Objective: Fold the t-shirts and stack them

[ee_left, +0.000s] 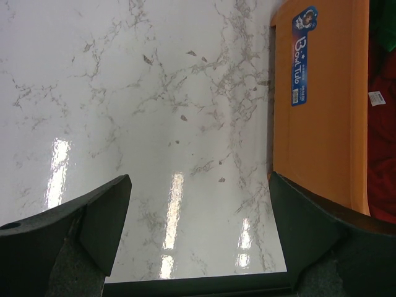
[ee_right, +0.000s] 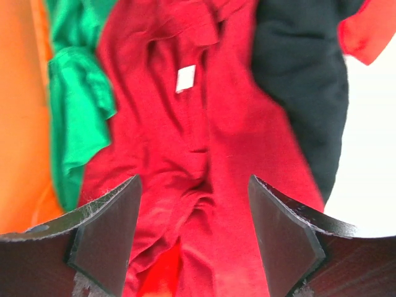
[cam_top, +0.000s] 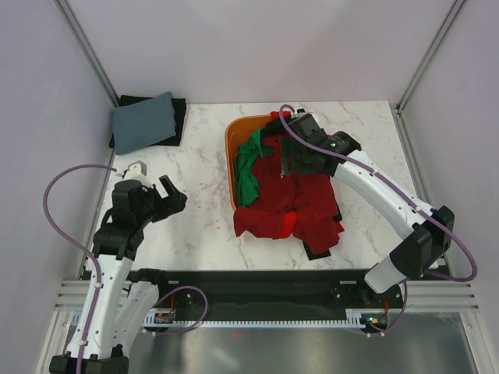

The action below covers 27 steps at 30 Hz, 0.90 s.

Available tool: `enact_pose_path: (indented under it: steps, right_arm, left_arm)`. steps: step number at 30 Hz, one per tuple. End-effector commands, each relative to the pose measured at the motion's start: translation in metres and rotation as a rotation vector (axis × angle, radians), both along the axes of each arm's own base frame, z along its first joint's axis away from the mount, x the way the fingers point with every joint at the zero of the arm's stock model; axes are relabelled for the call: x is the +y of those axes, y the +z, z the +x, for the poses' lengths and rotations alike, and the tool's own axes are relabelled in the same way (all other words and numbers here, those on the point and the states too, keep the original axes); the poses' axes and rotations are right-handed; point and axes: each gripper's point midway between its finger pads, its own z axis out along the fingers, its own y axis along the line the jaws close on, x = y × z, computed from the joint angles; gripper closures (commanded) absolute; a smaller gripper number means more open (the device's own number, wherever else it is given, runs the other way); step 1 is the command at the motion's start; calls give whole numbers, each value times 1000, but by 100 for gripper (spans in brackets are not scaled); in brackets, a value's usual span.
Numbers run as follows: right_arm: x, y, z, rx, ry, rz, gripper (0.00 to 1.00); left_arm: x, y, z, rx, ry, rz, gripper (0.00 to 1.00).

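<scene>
Marbled white tabletop (cam_top: 195, 156): right end effector (ee_right: 193, 182), spread, hangs tilted over the crumpled dark red cloth t-shirt (ee_right: 204, 142), centre-right of frame.

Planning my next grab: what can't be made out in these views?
Top view: the t-shirt count; the pile overlaps itself and the right gripper hides part.
Top view: the orange tub floor, buried under shirts.
Right wrist view: the white tag on the dark red shirt, too blurred to read.
Top view: the black cloth at the far left, mostly under a blue-grey folded one.
</scene>
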Motion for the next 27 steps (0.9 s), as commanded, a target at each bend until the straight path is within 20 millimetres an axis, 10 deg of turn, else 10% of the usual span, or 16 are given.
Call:
enact_pose_path:
  steps: [1,13,27]
  right_arm:
    - [-22,10,11,-55,-43,-60,23]
    - [-45,-16,8,-1,-63,-193,31]
    - [-29,-24,-4,27,-19,-94,75]
  left_arm:
    - [3,13,3,-37,30,-11,1]
    - [2,14,3,-40,25,-15,1]
    - [3,13,2,-43,30,-14,1]
